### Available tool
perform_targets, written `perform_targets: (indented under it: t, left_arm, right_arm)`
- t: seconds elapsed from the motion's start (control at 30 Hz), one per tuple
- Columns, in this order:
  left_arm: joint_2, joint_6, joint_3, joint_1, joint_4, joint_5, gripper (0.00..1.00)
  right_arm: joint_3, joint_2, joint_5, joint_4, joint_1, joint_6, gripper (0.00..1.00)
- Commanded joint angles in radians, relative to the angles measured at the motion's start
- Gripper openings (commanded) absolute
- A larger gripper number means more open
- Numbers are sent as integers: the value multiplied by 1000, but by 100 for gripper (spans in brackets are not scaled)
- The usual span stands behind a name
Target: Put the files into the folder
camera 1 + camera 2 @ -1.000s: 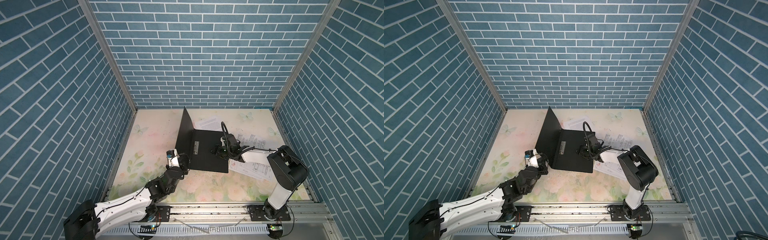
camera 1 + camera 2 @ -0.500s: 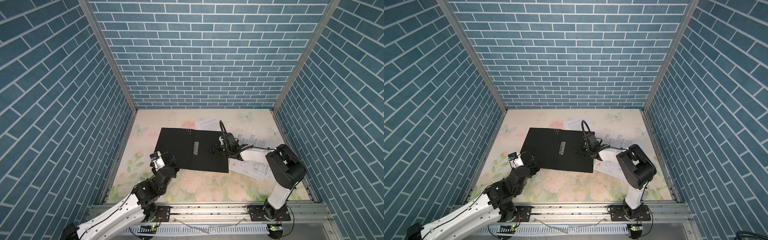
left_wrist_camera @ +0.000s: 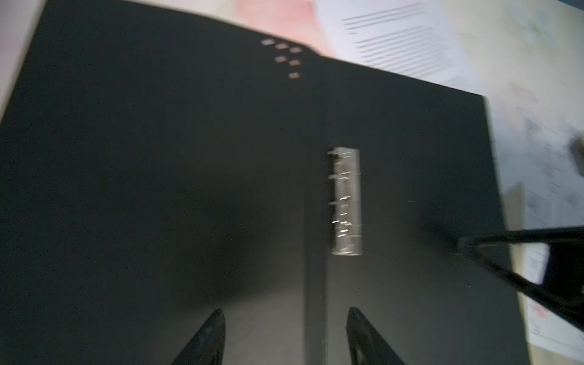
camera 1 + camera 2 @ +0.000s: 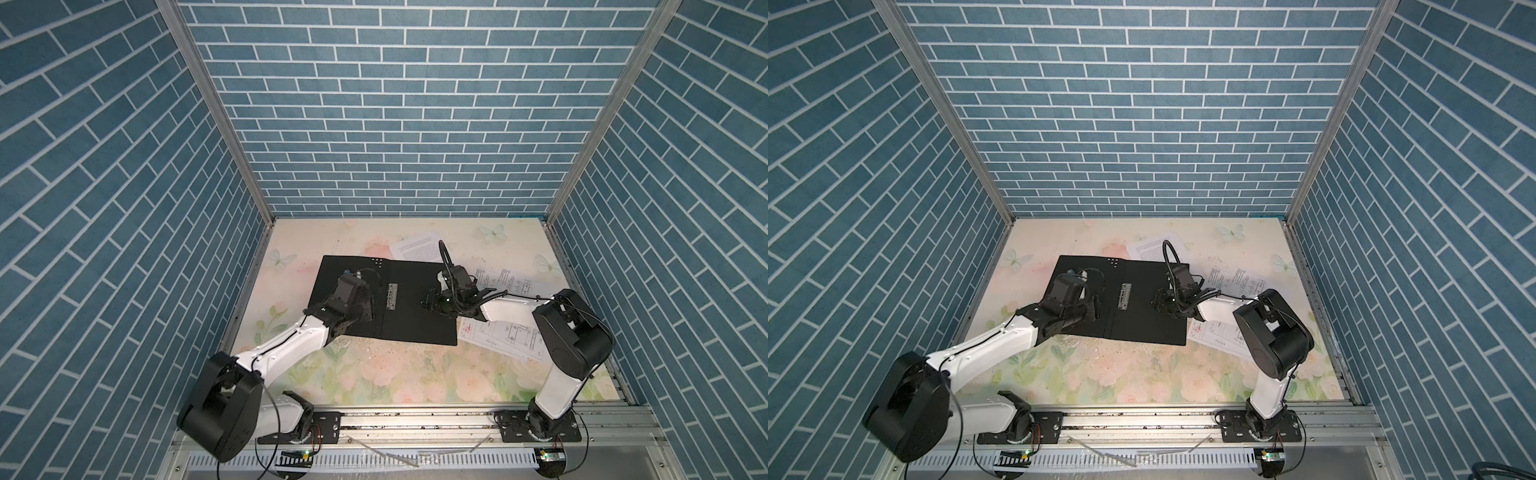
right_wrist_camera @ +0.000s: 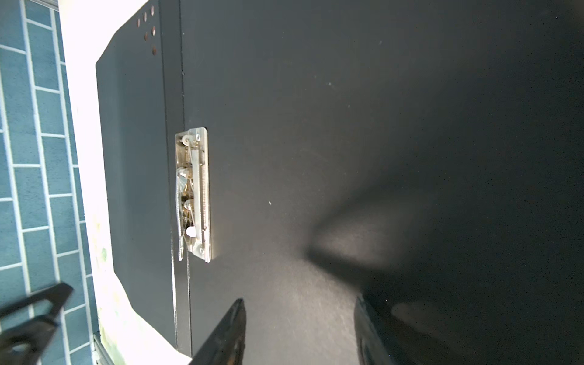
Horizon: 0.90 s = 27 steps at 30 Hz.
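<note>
Flat rectangular black-faced folder [image 4: 411, 320] lies open on the floral-print table [image 4: 395, 374], silver metal spine clip [image 4: 391, 296] facing up. Left gripper [image 3: 284, 316] hovers over the left flap by the spine, jaws apart, nothing between them. Right gripper [image 5: 298, 303] is over the right flap, jaws apart too, empty.

No files in yet:
- White printed-text sheet [image 4: 417, 247] at the far edge, one corner tucked under the folder.
- White line-drawing sheet [image 4: 505, 284] just right of the folder.
- Second white drawing sheet [image 4: 498, 338] near-right, at the folder's edge, partly under the right arm. Tucked under or just touching, can't tell.

Risks, my read:
- Sheets lie flat with no lip to pinch, so fingers skid or crumple the paper.
- Pulling the tucked text sheet drags the folder with it.
- A sheet edge snags on the raised clip.
- Right arm sweeping back scuffs the drawings beneath it.

Room: open table in front and left of the folder, plus a free strip up to the blue brick back wall [image 4: 395, 166]. Right side is tight: sheets, arm and side rail sit close together.
</note>
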Motion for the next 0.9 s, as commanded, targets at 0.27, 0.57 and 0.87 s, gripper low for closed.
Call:
perform_targets:
  t: [0.27, 0.57, 0.87]
  left_arm:
    - [314, 178, 180, 136, 120, 420, 48]
    - [486, 172, 340, 132, 22, 342, 29]
    - [577, 193, 410, 106, -30, 301, 23]
  right_arm:
    - [59, -3, -29, -2, 1, -38, 54]
    - [81, 20, -35, -20, 1, -34, 54]
    - [99, 32, -35, -38, 1, -37, 54]
